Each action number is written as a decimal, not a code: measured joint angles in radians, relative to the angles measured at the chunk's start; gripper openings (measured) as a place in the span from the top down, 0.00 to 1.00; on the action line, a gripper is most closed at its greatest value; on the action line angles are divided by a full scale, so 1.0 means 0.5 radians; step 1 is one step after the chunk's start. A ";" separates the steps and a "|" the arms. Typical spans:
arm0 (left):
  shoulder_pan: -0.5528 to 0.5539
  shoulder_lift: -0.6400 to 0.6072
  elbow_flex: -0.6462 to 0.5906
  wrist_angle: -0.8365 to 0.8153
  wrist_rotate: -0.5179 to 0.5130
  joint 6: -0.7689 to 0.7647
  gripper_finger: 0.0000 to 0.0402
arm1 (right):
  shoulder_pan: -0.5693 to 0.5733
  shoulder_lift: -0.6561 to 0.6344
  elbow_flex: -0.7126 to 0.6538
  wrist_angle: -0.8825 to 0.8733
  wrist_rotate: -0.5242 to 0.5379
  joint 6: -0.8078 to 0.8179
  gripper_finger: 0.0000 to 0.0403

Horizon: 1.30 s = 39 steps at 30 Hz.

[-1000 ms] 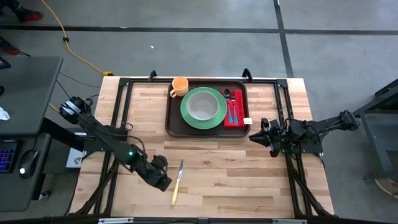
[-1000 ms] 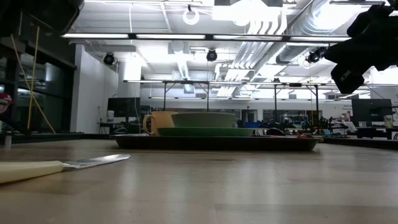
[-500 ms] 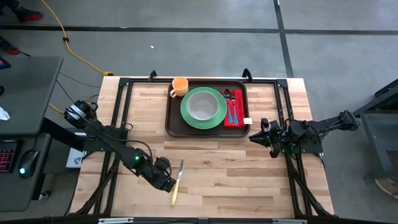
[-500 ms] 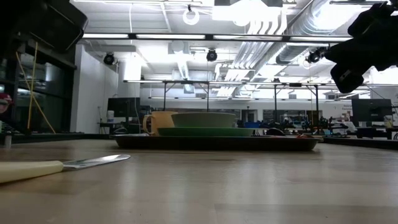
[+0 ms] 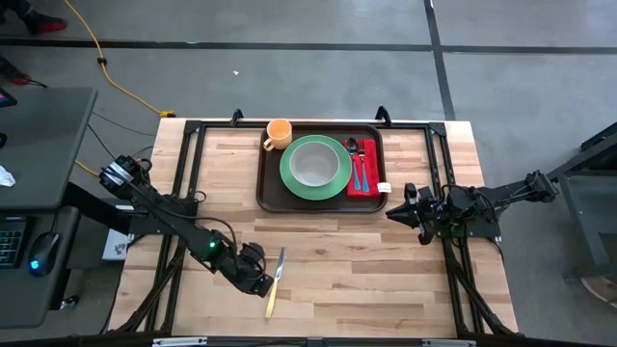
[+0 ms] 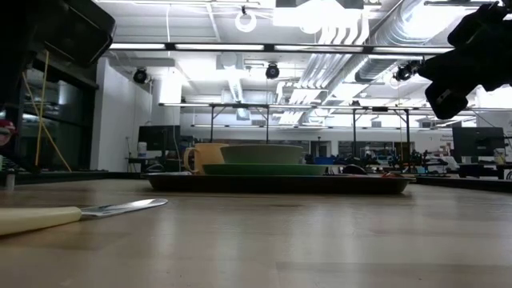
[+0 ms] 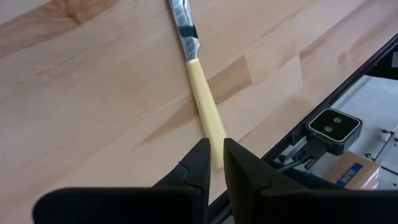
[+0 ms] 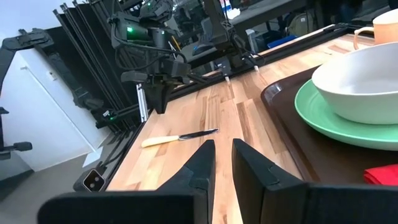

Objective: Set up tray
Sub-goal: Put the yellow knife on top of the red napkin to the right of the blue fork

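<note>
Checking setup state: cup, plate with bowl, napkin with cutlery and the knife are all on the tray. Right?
Not quite. The knife is off the tray: it lies on the bare table, beside the left gripper, as the high view shows. The cup, plate with bowl, and napkin with cutlery are on the tray.

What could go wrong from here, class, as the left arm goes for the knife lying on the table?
1. The left gripper, jaws nearly closed, hovers over the knife handle's end; it may push the knife rather than grasp it.
2. The knife lies flat on the wood, so the jaws could scrape the table.
3. The tray is crowded; little room remains beside the red napkin.
</note>
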 joint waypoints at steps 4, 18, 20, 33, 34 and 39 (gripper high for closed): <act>0.001 0.000 0.000 0.000 -0.014 -0.014 0.81 | 0.000 0.000 0.000 -0.002 -0.032 0.006 0.92; 0.001 -0.002 -0.002 0.003 -0.037 -0.050 0.81 | 0.000 0.000 0.000 -0.002 -0.035 0.011 0.92; 0.001 -0.002 -0.002 0.003 -0.036 -0.049 0.81 | 0.000 0.000 0.000 -0.001 -0.035 0.011 0.92; 0.001 -0.002 -0.002 0.005 -0.106 -0.056 0.81 | 0.000 0.000 0.000 -0.002 -0.035 -0.003 0.92; 0.001 -0.002 -0.002 0.012 -0.123 -0.056 0.81 | 0.000 0.000 0.000 -0.002 -0.035 -0.003 0.92; 0.001 -0.002 -0.002 0.047 -0.146 -0.027 0.79 | 0.000 0.000 0.000 -0.002 -0.036 -0.001 0.92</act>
